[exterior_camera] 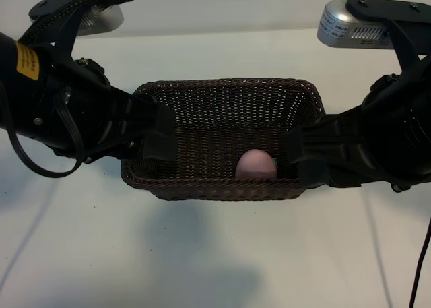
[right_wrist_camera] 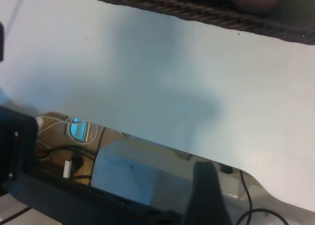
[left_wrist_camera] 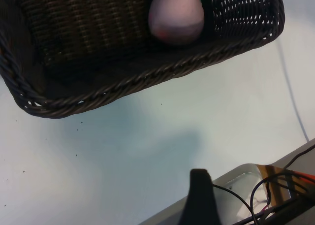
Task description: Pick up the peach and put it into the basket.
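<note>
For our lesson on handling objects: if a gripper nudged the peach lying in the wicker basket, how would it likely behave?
The peach is round and smooth-skinned, so it would probably roll. It lies against the wicker basket wall, which should stop it quickly. It looks small, so likely light.

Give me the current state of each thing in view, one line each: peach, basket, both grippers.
peach: lying inside the basket, against its near wall, held by neither gripper.
basket: upright on the table, holding only the peach.
left gripper: open, at the basket's left end, holding nothing.
right gripper: open, at the basket's right end, holding nothing.
table: white, bare in front of the basket.
</note>
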Available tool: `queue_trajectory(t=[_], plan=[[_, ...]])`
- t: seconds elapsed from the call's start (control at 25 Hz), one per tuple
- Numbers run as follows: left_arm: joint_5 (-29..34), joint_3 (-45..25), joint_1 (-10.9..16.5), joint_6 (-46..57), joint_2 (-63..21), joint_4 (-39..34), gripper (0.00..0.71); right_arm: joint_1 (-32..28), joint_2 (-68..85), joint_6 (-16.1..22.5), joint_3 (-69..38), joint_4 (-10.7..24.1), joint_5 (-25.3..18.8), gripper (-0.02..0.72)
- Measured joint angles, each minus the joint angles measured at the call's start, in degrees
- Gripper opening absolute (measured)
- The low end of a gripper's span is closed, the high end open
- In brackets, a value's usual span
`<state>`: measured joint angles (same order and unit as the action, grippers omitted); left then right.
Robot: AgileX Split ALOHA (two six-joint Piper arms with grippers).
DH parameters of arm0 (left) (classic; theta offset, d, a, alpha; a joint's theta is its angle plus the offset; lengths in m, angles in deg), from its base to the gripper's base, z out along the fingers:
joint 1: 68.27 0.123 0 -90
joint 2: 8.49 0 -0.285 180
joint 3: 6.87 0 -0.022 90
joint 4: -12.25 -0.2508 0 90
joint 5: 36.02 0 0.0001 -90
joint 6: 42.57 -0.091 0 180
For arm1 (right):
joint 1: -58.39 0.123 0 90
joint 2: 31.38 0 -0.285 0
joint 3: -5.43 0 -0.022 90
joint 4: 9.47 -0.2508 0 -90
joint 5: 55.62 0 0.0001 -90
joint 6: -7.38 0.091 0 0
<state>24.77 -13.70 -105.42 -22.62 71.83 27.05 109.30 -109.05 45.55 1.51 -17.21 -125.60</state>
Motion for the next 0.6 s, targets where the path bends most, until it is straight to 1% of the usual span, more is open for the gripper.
queue_trajectory(t=[0.36, 0.6], plan=[[0.0, 0.0, 0.0, 0.0, 0.0, 0.0, 0.531, 0.0, 0.0, 0.0, 0.0, -0.2, 0.0, 0.507], [0.0, 0.0, 0.0, 0.0, 0.0, 0.0, 0.531, 0.0, 0.0, 0.0, 0.0, -0.9, 0.0, 0.507]])
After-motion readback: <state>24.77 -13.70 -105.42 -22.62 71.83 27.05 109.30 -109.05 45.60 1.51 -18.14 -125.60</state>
